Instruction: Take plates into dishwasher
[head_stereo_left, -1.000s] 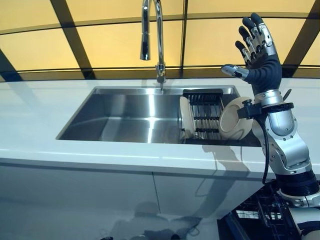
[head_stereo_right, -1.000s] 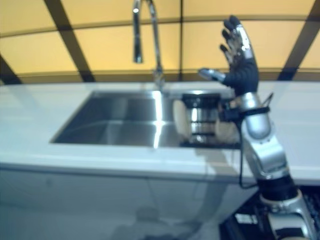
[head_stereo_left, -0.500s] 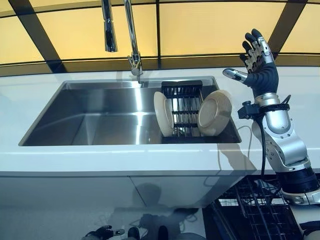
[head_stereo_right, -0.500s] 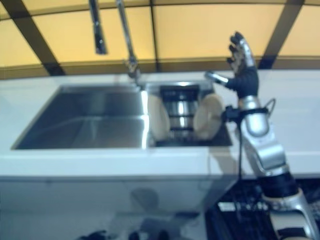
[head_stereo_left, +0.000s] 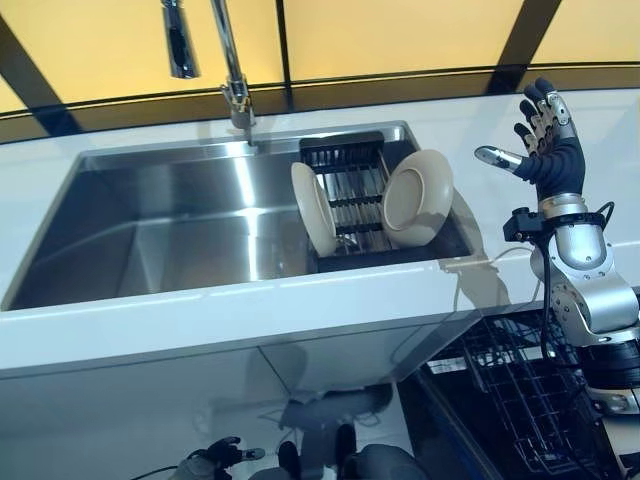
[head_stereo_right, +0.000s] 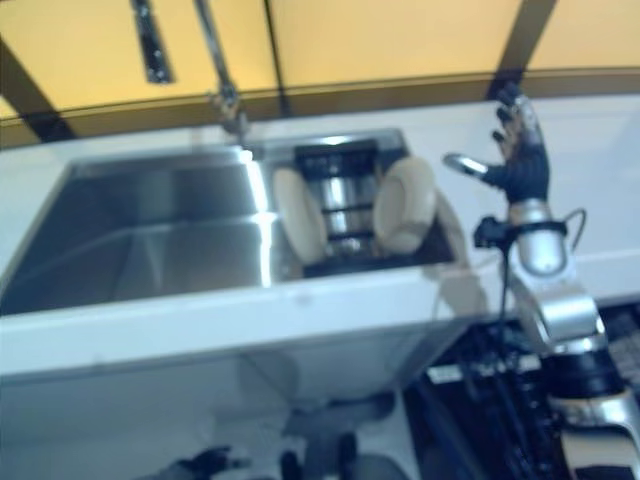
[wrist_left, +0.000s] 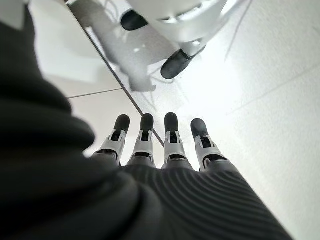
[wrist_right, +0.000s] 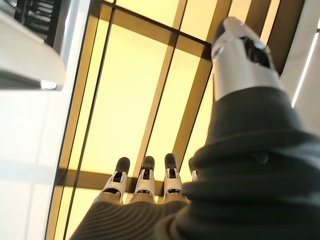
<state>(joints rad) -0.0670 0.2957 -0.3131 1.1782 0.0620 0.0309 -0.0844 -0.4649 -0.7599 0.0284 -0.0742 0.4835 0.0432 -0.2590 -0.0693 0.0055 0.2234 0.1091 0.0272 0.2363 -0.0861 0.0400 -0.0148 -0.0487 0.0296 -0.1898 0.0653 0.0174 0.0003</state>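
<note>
Two cream plates stand in a black rack at the right end of the steel sink. The left plate is seen edge-on, and the right plate leans with its underside toward me. My right hand is raised above the white counter, right of the sink and apart from the plates. It is open, fingers straight and spread, holding nothing. My left hand hangs low over the floor, open and empty. The dishwasher's black wire rack shows at the lower right, below the counter.
A tall chrome faucet stands behind the sink. The white counter runs along the front, with white cabinet fronts under it. Yellow wall panels with dark frames rise behind the counter.
The camera has tilted down and to the right, so the dishwasher rack shows more. My right hand stays raised and open, and the plates have not moved.
</note>
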